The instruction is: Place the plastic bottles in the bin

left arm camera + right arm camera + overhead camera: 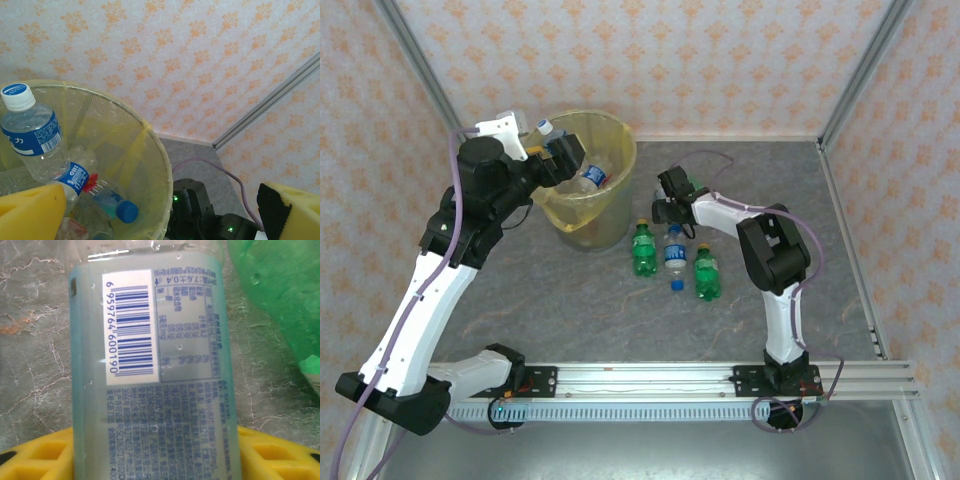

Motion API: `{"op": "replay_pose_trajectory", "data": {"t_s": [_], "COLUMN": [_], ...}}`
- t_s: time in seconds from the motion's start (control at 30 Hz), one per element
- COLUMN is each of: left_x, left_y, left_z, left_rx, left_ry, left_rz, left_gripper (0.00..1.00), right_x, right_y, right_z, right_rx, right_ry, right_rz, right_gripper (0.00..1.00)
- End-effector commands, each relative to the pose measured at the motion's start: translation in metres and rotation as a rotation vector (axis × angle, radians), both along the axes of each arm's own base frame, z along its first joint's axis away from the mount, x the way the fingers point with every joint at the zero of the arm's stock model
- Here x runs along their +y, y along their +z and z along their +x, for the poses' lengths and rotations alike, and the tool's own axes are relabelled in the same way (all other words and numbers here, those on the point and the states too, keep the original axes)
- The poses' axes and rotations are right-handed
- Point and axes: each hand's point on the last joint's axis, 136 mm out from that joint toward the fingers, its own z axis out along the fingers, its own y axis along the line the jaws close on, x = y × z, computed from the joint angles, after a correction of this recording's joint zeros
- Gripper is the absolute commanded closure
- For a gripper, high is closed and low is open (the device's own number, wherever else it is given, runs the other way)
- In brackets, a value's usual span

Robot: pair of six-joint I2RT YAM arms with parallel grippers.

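The bin (608, 222), a round bucket lined with a yellow bag, stands at the back left. My left gripper (560, 158) hangs over it, open, its yellow fingers (30, 212) spread wide with nothing between them. A clear bottle with a white cap (32, 135) is upright just inside the rim, and other bottles (112, 202) lie inside. To the right of the bin, a clear blue-labelled bottle (674, 255) lies between two green bottles (643, 250) (706, 272). My right gripper (672, 208) sits just beyond its far end, with yellow pads (280, 452) closing on the pale-blue label of another bottle.
A purple cable (712, 160) loops over the grey table behind the right arm. Metal frame posts (865, 70) and patterned walls close in the back and sides. A rail (650, 376) runs along the near edge. One green bottle (280, 295) lies close beside the one being gripped.
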Motion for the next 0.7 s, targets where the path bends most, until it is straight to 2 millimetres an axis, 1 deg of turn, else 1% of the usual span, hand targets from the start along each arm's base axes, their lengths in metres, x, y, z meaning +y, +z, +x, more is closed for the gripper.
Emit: {"op": "replay_pose_trajectory", "data": {"t_s": [0.0, 0.2, 0.37, 0.47, 0.53, 0.67], "left_x": [0.002, -0.003, -0.01, -0.013, -0.022, -0.041], "left_y": [0.025, 0.03, 0.03, 0.023, 0.021, 0.024], "left_z": [-0.009, -0.007, -0.002, 0.007, 0.011, 0.017], "left_rx": [-0.06, -0.073, -0.065, -0.019, -0.009, 0.002], "left_ry": [0.0, -0.021, -0.043, -0.042, -0.078, -0.157], "left_rz": [-0.025, -0.049, -0.084, -0.088, -0.105, -0.22], "left_gripper": [0.01, 0.01, 0.01, 0.01, 0.01, 0.04], "right_x": [-0.003, -0.009, -0.018, -0.025, -0.032, -0.043], "right_y": [0.043, 0.096, 0.146, 0.177, 0.2, 0.243], "right_z": [0.005, 0.003, -0.009, -0.021, -0.032, -0.055], "right_rx": [-0.08, -0.17, -0.244, -0.288, -0.329, -0.415], "right_ry": [-0.014, -0.041, -0.084, -0.099, -0.109, -0.114], "right_rz": [0.007, 0.046, 0.113, 0.153, 0.185, 0.255], "right_gripper": [0.43, 0.46, 0.44, 0.44, 0.46, 0.47]}}
